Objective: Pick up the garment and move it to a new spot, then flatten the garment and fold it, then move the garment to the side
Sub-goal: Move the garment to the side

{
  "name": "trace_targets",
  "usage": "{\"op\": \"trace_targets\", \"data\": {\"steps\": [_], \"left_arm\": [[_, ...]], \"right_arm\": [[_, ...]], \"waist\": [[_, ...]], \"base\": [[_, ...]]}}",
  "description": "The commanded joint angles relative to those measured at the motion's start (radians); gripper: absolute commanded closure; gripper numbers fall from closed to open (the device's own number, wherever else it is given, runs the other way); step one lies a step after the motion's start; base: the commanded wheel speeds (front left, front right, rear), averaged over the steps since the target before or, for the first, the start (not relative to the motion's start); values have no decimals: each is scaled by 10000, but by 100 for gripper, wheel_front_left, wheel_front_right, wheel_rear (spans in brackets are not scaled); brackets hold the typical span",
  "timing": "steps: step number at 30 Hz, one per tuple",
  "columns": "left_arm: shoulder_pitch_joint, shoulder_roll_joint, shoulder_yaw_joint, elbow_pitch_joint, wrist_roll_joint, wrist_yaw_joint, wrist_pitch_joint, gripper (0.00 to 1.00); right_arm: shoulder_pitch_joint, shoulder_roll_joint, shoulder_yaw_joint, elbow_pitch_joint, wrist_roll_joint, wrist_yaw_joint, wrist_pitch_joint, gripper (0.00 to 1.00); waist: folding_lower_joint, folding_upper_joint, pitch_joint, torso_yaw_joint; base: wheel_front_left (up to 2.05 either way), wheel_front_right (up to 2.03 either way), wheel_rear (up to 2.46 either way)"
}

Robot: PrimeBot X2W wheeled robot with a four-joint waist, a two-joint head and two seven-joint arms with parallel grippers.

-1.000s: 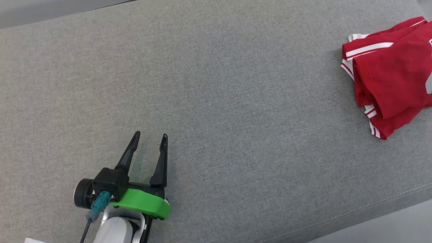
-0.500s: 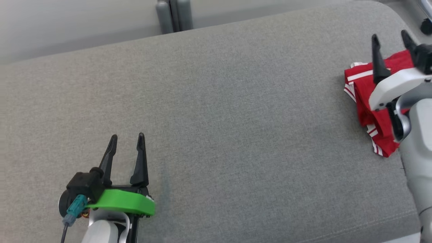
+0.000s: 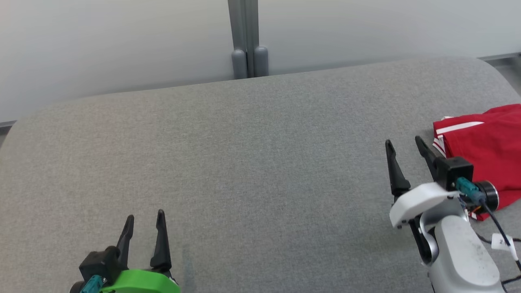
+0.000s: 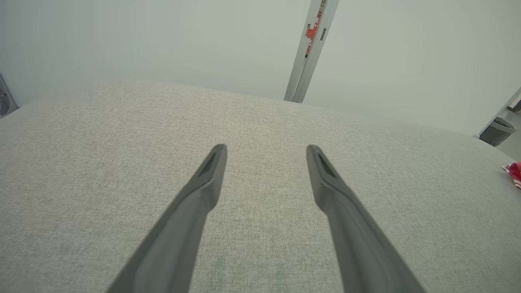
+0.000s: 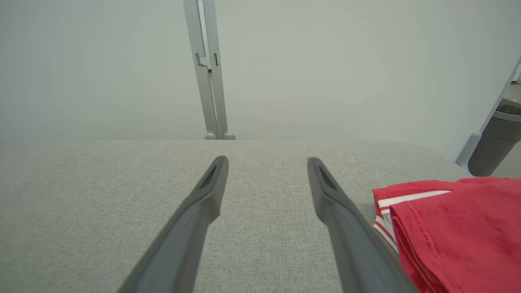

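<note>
Grey woven fabric covers the wide cushion (image 3: 252, 162), and at the lower left of the head view the left gripper (image 3: 145, 215) sits over it, its two dark fingers spread wide with nothing between them. At the lower right, the right gripper (image 3: 403, 141) is just as wide open and empty, just left of the red garment (image 3: 488, 142) with white stripes lying at the right edge. Beyond the cushion's far edge, a grey post (image 3: 243, 40) stands against a pale wall (image 3: 101, 40).

The garment (image 3: 488, 150) runs off the right edge.
</note>
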Motion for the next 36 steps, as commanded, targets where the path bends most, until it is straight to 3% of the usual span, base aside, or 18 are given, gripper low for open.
{"op": "trace_targets", "data": {"steps": [1, 10, 18, 36], "left_arm": [[241, -40, 75, 12, -27, 41, -21, 0], [1040, -145, 314, -386, -23, 29, -22, 0], [1214, -184, 159, -671, 254, 112, -22, 0], [1122, -197, 6, -573, 95, 210, -22, 0]], "right_arm": [[424, -12, 12, -249, -62, -18, -40, 0], [2454, 13, 531, -1735, 1572, -18, -42, 0], [3151, 15, 566, -2340, 1111, -18, -43, 0], [3239, 15, 487, -2211, 1167, -18, -44, 0]], "waist": [[0, 0, -364, 388], [0, 0, -486, 563], [0, 0, -452, 488], [0, 0, -463, 521]], "base": [[0, 0, 0], [0, 0, 0], [0, 0, 0], [0, 0, 0]]}}
